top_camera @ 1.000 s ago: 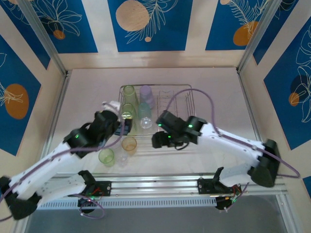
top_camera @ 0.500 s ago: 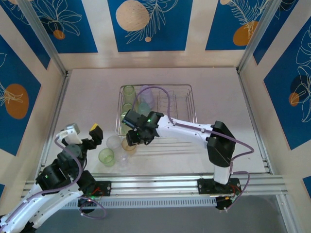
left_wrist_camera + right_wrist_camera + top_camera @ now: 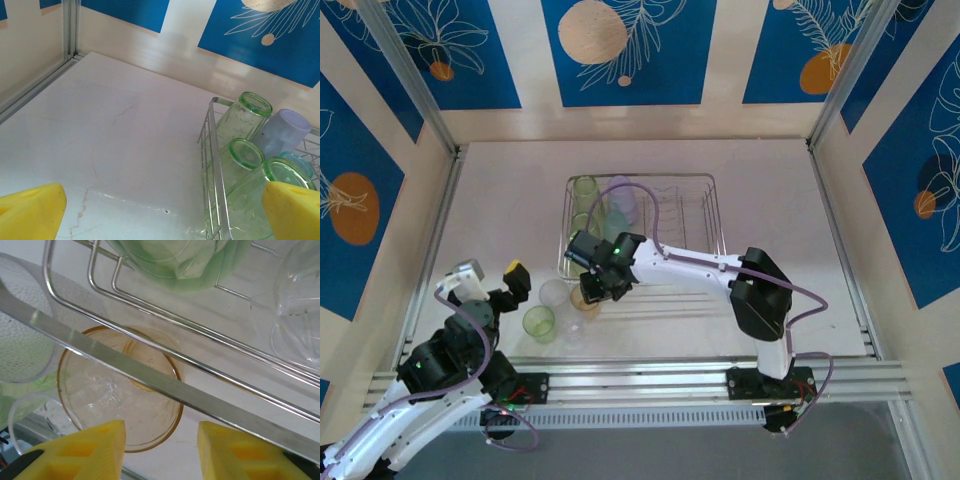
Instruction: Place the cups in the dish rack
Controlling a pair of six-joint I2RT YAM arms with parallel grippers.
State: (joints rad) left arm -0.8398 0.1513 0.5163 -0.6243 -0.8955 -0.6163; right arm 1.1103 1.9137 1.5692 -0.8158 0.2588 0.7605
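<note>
Lower centre: my right gripper, half-spread and empty, faces the amber cup (light, slick, thin-walled, I judge), best pinched by its rim.

Bright, even, diffuse light fills all 3 views. From above, the pale surface carries only faint, soft shadows beneath the arms, and the picture is sharp throughout. In the left wrist view a mild sheen lies on the surface toward the back wall, and the left claw has blurred yellow fingertips. In the right wrist view the dish rack wires glint white, and the right claw is slightly soft.
</note>
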